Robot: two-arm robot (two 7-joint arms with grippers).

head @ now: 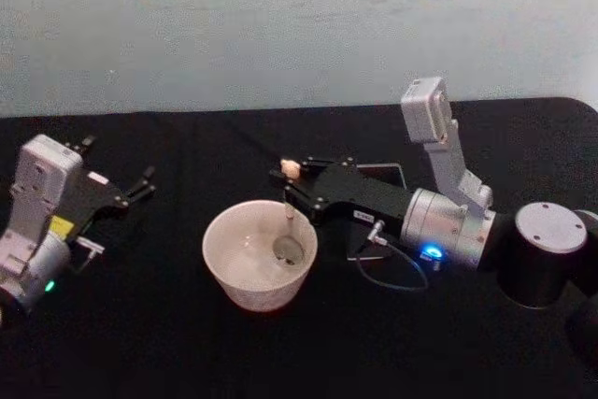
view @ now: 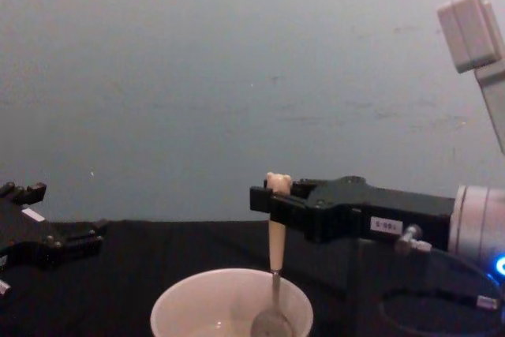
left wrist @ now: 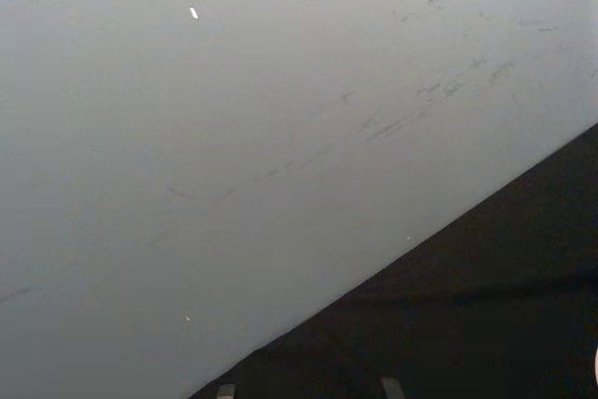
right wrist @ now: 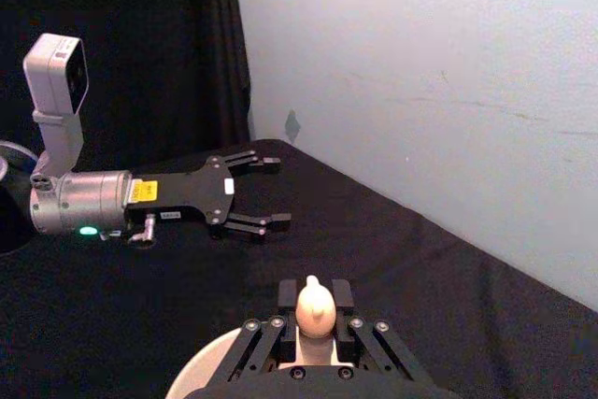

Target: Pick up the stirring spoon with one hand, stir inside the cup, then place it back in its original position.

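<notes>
The stirring spoon [head: 288, 217] stands upright in the cream-white cup [head: 250, 294], its small bowl low inside near the cup's right side. My right gripper [head: 285, 180] is shut on the beige handle just below the bear head [right wrist: 315, 304]. From the chest view the spoon [view: 276, 246] dips into the cup [view: 177, 305] under the gripper [view: 266, 197]. The dark grey holder [head: 393, 173] sits behind the right gripper, mostly hidden by it. My left gripper [head: 121, 163] rests open at the far left, away from the cup.
A black cloth covers the table [head: 168, 343], which ends at a pale wall [head: 280, 25] behind. A thin cable [head: 388, 273] loops from the right wrist through the air to its gripper.
</notes>
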